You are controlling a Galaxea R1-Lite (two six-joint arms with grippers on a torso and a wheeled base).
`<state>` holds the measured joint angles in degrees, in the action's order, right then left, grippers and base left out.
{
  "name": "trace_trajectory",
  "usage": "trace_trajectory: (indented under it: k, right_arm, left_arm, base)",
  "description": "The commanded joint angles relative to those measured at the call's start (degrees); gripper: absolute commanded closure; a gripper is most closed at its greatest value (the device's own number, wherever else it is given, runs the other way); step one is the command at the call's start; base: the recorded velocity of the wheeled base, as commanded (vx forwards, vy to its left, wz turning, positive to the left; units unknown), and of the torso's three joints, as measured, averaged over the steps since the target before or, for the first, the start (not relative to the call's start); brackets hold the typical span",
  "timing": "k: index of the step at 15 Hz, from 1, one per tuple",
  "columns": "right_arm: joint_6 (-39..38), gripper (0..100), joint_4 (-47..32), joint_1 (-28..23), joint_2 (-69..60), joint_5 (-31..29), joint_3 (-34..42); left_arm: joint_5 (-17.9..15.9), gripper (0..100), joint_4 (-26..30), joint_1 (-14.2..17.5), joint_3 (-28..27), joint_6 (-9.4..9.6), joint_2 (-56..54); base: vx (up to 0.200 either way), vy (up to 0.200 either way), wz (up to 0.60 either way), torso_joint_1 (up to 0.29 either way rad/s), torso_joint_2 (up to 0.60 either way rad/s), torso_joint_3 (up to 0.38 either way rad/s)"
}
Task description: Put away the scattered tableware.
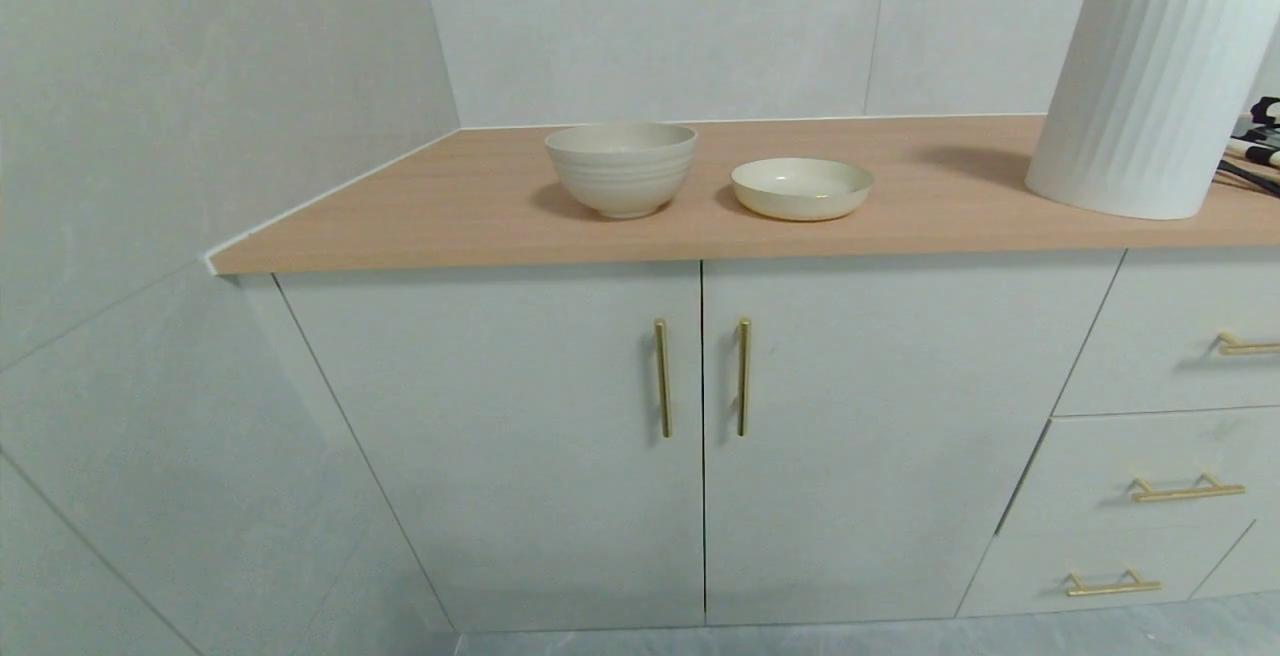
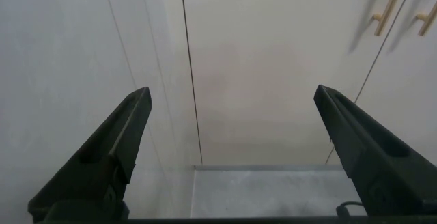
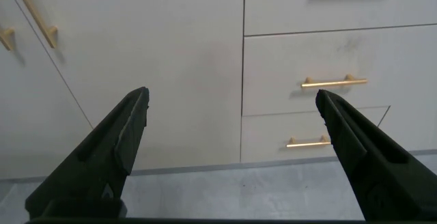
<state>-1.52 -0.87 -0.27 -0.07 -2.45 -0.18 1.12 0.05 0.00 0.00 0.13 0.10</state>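
On the countertop (image 1: 450,216) we find the bowl (image 1: 621,168) just left of the dish (image 1: 801,187), a container (image 1: 1150,96) well to their right, and cabinet doors (image 1: 500,436) below.

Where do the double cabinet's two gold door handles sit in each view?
Head view: door handles, mid-picture, flanking the door seam under the counter.
Left wrist view: door handles slanted at a frame corner, astride the seam.
Right wrist view: door handles slanted at a frame corner, opposite the drawers.
Shared landmark: grey floor strip.

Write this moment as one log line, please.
bowl, dish: on counter | cabinet doors: closed | left gripper: open | right gripper: open
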Motion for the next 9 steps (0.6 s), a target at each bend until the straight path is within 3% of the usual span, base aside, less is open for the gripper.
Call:
trace_trajectory:
  k: [1, 8, 9]
  right_arm:
    - [-0.1, 0, 0.1, 0.0, 0.1, 0.0, 0.0]
    - [-0.4, 0, 1.2, 0.0, 0.1, -0.1, -0.5]
    - [-2.8, 0, 4.6, 0.0, 0.1, 0.6, -4.9]
  left_arm:
    - [0.0, 0, 0.0, 0.0, 0.0, 0.04, 0.0]
    - [0.0, 0, 0.0, 0.0, 0.0, 0.04, 0.0]
    - [0.0, 0, 0.0, 0.0, 0.0, 0.48, 0.0]
  base:
    - [0.000, 0.000, 0.00, 0.000, 0.00, 0.000]
    - [0.000, 0.000, 0.00, 0.000, 0.00, 0.000]
    - [0.000, 0.000, 0.00, 0.000, 0.00, 0.000]
